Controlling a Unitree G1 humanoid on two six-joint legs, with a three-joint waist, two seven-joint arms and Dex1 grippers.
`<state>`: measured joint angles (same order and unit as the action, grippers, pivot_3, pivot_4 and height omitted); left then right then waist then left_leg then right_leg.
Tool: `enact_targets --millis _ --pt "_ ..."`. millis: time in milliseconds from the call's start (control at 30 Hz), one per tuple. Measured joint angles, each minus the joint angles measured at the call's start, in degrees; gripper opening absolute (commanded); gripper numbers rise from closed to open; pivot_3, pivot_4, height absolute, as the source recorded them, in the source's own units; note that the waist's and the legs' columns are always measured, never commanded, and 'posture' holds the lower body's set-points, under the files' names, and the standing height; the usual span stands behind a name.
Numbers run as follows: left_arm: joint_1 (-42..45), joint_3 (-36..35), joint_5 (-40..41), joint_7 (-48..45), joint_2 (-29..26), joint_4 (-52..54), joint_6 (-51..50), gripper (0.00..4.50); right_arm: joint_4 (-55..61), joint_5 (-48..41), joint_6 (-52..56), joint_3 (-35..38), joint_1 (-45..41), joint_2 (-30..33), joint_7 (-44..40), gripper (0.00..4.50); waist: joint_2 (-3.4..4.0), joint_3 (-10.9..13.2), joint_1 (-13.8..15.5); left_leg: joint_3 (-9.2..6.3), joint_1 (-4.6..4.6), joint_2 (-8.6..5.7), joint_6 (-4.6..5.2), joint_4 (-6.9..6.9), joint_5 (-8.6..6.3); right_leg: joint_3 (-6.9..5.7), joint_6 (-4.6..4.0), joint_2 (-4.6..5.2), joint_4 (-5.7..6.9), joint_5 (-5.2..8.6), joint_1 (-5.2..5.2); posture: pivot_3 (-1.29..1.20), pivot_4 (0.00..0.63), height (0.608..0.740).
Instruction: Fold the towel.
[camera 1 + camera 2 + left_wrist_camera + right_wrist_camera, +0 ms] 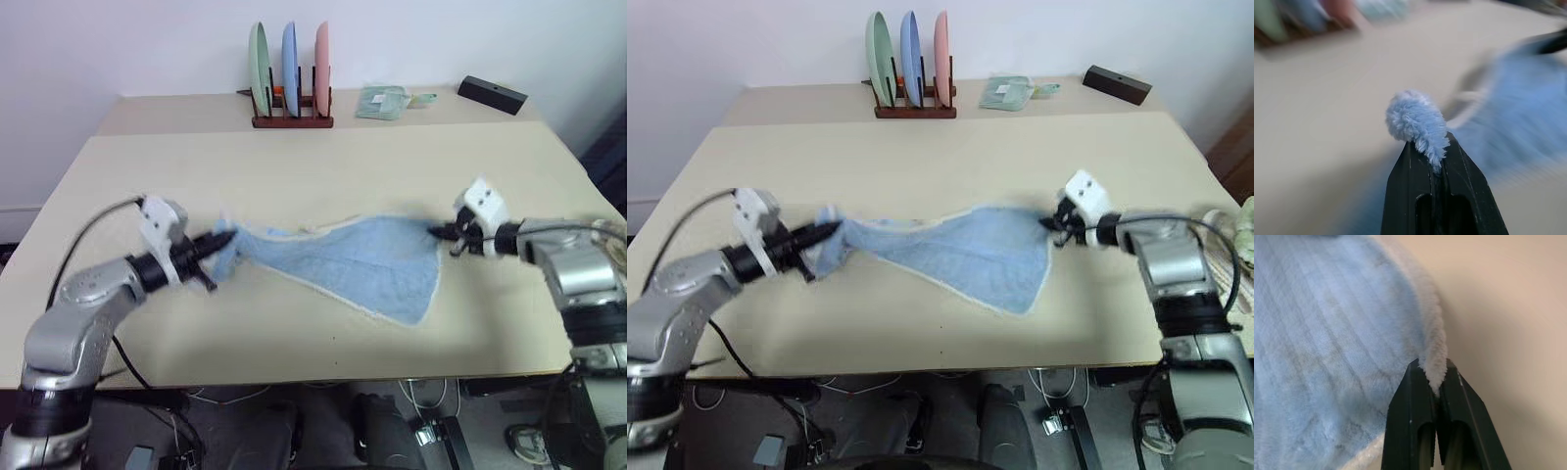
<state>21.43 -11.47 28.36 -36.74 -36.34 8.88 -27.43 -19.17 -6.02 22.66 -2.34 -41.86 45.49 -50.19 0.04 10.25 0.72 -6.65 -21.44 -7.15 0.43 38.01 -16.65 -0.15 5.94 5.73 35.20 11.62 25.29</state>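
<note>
Clearly the step in hand is the spread: the towel (353, 262) is gripped at two opposite ends and hangs stretched between the arms across the middle of the frame, above the desk (294, 166). Its lower part sags in a broad triangle toward the lower centre, and the tip appears to rest on the desk top, though I cannot tell for sure.

At centre left, the left hand (217, 245) has its black fingers pressed together on a bunched end of the cloth; in the left wrist view a fluffy blue tuft pokes out just above the clamped fingertips (1449, 161). At centre right, the right hand (449, 235) is likewise clamped on a corner, and its wrist view shows the white-trimmed edge pinched between the two fingers (1415, 396).

Both forearms reach in from the lower corners of the frame. The left hand points roughly level and inward toward the centre, while the right tilts slightly downward, also pointing inward.

My judgement is that the fold itself is not yet made. The next move likely calls for both arms to travel together, keeping the held edge taut, and to lay it over the sagging part so the edges meet. The bunched left end may leave that side uneven.
</note>
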Motion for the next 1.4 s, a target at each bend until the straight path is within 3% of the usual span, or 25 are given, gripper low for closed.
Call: enact_targets --millis 133,200,300,367,467,567,700,967,1233,1400 --pt "18.16 1.14 -7.67 5.72 3.08 -17.34 9.69 0.0 -10.6 6.01 -11.27 -0.58 -13.49 -0.19 6.63 0.03 -0.17 -0.04 -0.01 -0.01 -0.06 0.04 -0.1 -0.01 0.06 0.0 0.0 -0.1 -0.06 -0.1 0.06 0.0 0.15 0.74" --pt "21.13 1.28 -9.18 6.37 3.48 -21.19 13.28 0.0 -14.09 7.67 -15.39 -0.86 -15.43 -0.19 7.95 0.03 -0.21 -0.06 -0.14 0.01 -0.06 0.04 -0.03 -0.07 -0.05 0.0 0.01 -0.08 -0.12 -0.1 0.09 0.0 0.15 0.74" --pt "33.42 0.99 -11.97 9.79 4.47 -35.48 20.62 0.0 -22.45 11.12 -24.68 -2.04 -21.66 -0.79 11.9 0.03 -0.25 0.03 -0.46 0.15 -1.27 -0.01 -0.03 0.36 -0.05 0.02 0.15 -0.05 0.03 -0.22 1.29 0.0 0.15 0.74" --pt "36.97 0.05 -12.27 9.48 3.21 -37.37 23.64 0.0 -23.17 11.48 -29.31 -1.74 -24.54 -0.65 12.5 0.03 -0.24 0.01 -1.04 0.15 -1.48 0.01 -0.05 0.25 -0.03 0.01 0.16 -0.03 0.02 -0.24 1.53 0.0 0.15 0.74" --pt "29.15 -1.2 -8.89 2.08 -0.3 -29.12 22.41 0.0 -18.07 9.31 -33.19 0.03 -21.63 2.96 7.61 0.03 -0.14 -0.1 -1.96 0.15 -1.01 0.03 -0.04 0.01 -0.04 0.01 0.16 0.07 -0.04 -0.24 1.33 0.0 0.15 0.74" --pt "17.54 -1.02 -5.14 -3.67 -1.1 -22.89 16.68 0.0 -13.56 6.55 -32.19 1.08 -14.69 4.82 1.74 0.03 -0.15 -0.02 -2.26 0.15 -1.11 0.05 0.01 -0.03 -0.08 0.02 0.15 -0.08 -0.03 -0.23 1.36 0.0 0.15 0.74" --pt "-1.23 -1.24 1.87 -11.71 -6.85 -6.06 6.31 0.0 -2.34 1.79 -28.43 1.02 0.4 6.19 -6.56 0.03 -0.13 0.01 -2.79 0.17 -0.96 0.06 0.03 0.2 -0.09 0.15 0.1 -0.01 0.07 -0.27 1.19 0.0 0.15 0.74" --pt "-20.61 -3.52 8.68 -14.77 -10.98 10.41 -5.98 0.0 15.27 -8.12 -13.33 3.71 21.19 15.01 -19.76 0.03 0.01 0.06 -0.47 0.17 -0.73 0.09 0.12 0.22 -0.15 0.15 -0.07 -0.1 0.15 -0.37 0.97 0.0 0.15 0.74" --pt "-31.09 -8.06 12.87 -14.34 -11.61 18.82 -11.43 0.0 21.73 -11.39 -5.95 6.94 25.58 17.89 -22.15 0.03 0.03 0.04 -0.12 0.29 -0.69 0.18 0.09 0.21 -0.15 0.16 -0.11 -0.06 0.09 -0.38 0.96 0.0 0.15 0.74" --pt "-30.68 -13.66 17.04 -9.58 -5.98 16.23 -12.84 0.0 17.18 -9.89 -7.48 6.57 18.83 14.2 -18.85 0.03 0.01 0.03 0.0 0.3 -0.54 0.2 0.1 0.22 -0.16 0.11 -0.14 -0.08 0.03 -0.41 0.75 0.0 0.15 0.74"
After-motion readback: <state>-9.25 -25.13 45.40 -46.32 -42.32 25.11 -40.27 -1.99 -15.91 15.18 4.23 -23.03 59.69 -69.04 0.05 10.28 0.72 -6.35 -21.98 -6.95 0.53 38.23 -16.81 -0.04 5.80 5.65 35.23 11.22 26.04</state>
